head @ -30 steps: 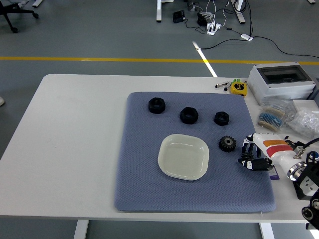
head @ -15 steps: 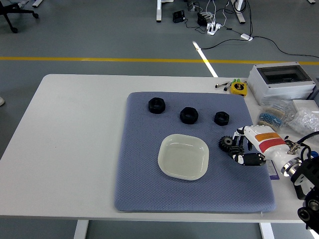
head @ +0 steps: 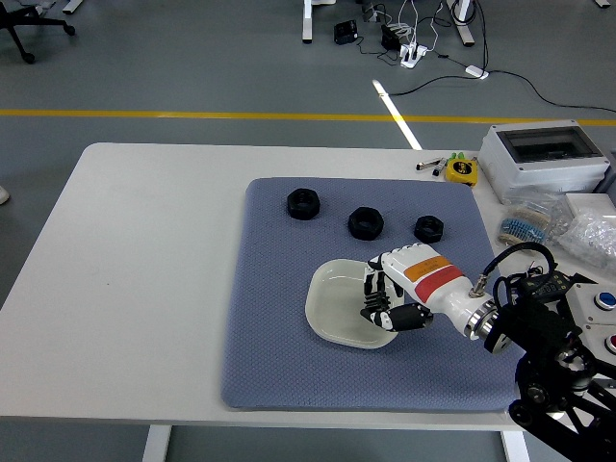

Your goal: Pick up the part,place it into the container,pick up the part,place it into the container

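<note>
Right hand [head: 390,298] is hovering over the right side of the white container [head: 332,306], fingers curled; can't tell if the gear is inside the grip. Three black parts [head: 366,222] are sitting on the blue mat [head: 269,318] just beyond, on the bench [head: 144,250].

The right hand [head: 390,300] covers the right side of the dish [head: 332,306]; its left side is open from above. Three nuts [head: 366,222] line the mat [head: 279,356] behind the dish. The left tabletop [head: 144,250] is clear. A box [head: 544,159] and bags [head: 592,231] crowd the right edge.
</note>
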`<state>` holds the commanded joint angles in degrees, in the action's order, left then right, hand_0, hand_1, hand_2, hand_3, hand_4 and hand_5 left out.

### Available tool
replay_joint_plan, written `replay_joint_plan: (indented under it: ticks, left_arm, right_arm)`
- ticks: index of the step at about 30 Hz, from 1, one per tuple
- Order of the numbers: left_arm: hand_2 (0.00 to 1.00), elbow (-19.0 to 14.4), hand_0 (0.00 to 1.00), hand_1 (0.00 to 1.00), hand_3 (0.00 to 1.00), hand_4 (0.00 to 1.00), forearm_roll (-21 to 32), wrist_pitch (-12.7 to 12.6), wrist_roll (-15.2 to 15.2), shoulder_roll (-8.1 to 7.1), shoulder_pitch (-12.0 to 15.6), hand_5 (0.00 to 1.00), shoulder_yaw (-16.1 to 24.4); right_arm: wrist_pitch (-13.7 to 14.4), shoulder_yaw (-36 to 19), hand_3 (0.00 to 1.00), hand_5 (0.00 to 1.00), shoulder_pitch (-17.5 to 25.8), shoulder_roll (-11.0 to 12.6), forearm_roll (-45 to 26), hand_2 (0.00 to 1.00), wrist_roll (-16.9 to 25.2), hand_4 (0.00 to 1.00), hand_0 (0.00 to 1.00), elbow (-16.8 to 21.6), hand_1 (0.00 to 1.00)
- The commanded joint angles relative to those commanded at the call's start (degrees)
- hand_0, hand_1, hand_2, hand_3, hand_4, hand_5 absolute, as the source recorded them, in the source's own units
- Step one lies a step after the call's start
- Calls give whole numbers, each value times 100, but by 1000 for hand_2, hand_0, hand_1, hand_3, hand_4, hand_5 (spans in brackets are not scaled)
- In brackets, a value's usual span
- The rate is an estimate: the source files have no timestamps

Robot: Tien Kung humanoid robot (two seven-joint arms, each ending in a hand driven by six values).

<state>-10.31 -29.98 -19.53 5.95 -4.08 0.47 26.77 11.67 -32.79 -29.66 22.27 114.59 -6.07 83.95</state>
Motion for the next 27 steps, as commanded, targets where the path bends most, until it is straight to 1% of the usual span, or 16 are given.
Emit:
replay_joint_plan:
  ticks: [1, 2, 6, 7, 8, 9, 13, 14, 17, 19, 20, 23, 27]
  left_arm:
    - [793, 0, 734, 727, 597, 679, 146, -7, -26, -4, 1, 635, -130]
    - [787, 0, 732, 723, 595, 682, 241, -18, -37, -6, 0, 629, -210]
    - [787, 0, 732, 723, 595, 682, 406, -62, -67, -15, 9, 629, -375]
    - [787, 0, 732, 723, 595, 682, 390, -69, -63, -15, 15, 629, -363]
    - [780, 0, 729, 719, 589, 684, 354, -77, -54, -12, 18, 624, -329]
    - [780, 0, 729, 719, 589, 684, 327, -86, -48, -9, 22, 624, -299]
    - [780, 0, 729, 719, 589, 684, 187, -143, -9, 12, 56, 624, -69]
    - [772, 0, 728, 718, 589, 686, 156, -145, 4, 11, 54, 622, -47]
    - [772, 0, 728, 718, 589, 686, 14, -145, 53, 16, 41, 622, 78]
    - [772, 0, 728, 718, 589, 686, -40, -146, 72, 25, 37, 622, 147]
    - [771, 0, 727, 715, 588, 685, -45, -142, 75, 28, 35, 617, 158]
    - [771, 0, 727, 715, 588, 685, -80, -124, 81, 38, 22, 617, 204]
    - [772, 0, 727, 715, 588, 683, -157, -104, 89, 48, 3, 609, 300]
  right_arm:
    - [13, 61, 409, 200, -63, -45, -4, 359, -11, 784, 192, -66, 253]
    - [23, 119, 433, 208, -138, -105, -11, 379, -33, 770, 207, -156, 261]
    - [-26, 218, 433, 208, -366, -284, -33, 379, -146, 770, 207, -423, 261]
    - [-67, 211, 433, 208, -412, -322, -7, 379, -176, 770, 207, -478, 261]
    - [-120, 198, 520, 277, -446, -352, 33, 481, -208, 770, 194, -518, 396]
    - [-172, 186, 520, 277, -466, -372, 63, 481, -236, 770, 194, -542, 396]
    - [-687, 195, 520, 277, -556, -448, 107, 481, -352, 770, 194, -630, 396]
    - [-779, 213, 763, 358, -568, -456, 124, 626, -350, 961, 206, -643, 427]
    - [-932, 250, 763, 358, -587, -484, 118, 626, -340, 961, 206, -692, 427]
    - [-941, 257, 763, 358, -594, -496, 111, 626, -312, 961, 206, -715, 427]
    - [-927, 247, 865, 377, -597, -492, 109, 718, -303, 998, 236, -708, 459]
    - [-796, 102, 865, 377, -577, -428, 97, 718, -294, 998, 236, -593, 459]
    - [-543, -326, 860, 389, -487, -251, 79, 729, -324, 987, 242, -285, 462]
